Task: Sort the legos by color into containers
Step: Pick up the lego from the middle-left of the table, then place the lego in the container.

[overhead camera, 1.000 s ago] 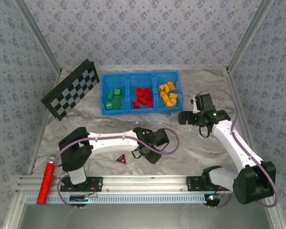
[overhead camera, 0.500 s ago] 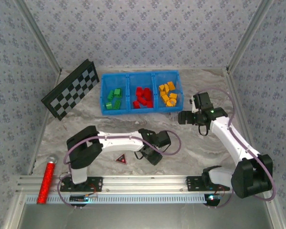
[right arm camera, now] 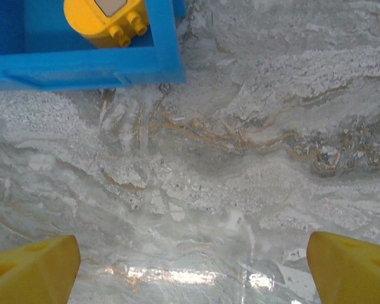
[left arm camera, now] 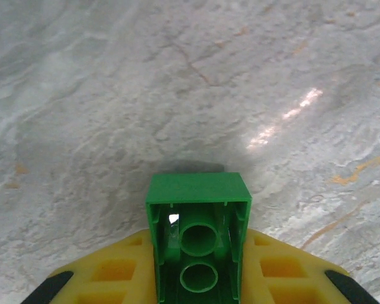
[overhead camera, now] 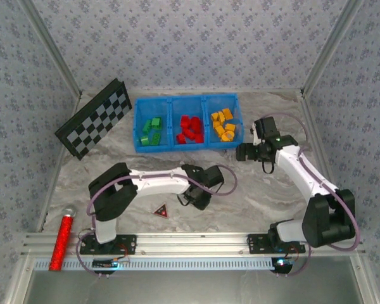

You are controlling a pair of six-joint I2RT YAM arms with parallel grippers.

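In the left wrist view my left gripper [left arm camera: 198, 266] is shut on a green lego [left arm camera: 198, 228], its hollow underside facing the camera, just above the marble table. From above, this gripper [overhead camera: 193, 197] hangs over the table's middle. The blue bin [overhead camera: 177, 147] at the back holds green legos [overhead camera: 151, 132] in its left compartment, red legos [overhead camera: 190, 130] in the middle one and orange-yellow legos [overhead camera: 223, 125] in the right one. My right gripper [overhead camera: 244, 153] stands open and empty by the bin's right front corner [right arm camera: 82, 69]. An orange-yellow lego [right arm camera: 111, 22] lies inside that corner, and the right gripper [right arm camera: 193, 266] has only table between its fingers.
A black-and-white checkerboard [overhead camera: 95, 126] leans at the back left. A small dark red-edged triangle [overhead camera: 161, 211] lies just left of my left gripper. A red glittery cylinder [overhead camera: 62, 237] rests at the near left edge by the rail.
The left gripper has shifted slightly left and away from the near edge with the green lego. The right gripper has drawn a little closer to the bin's right front corner.
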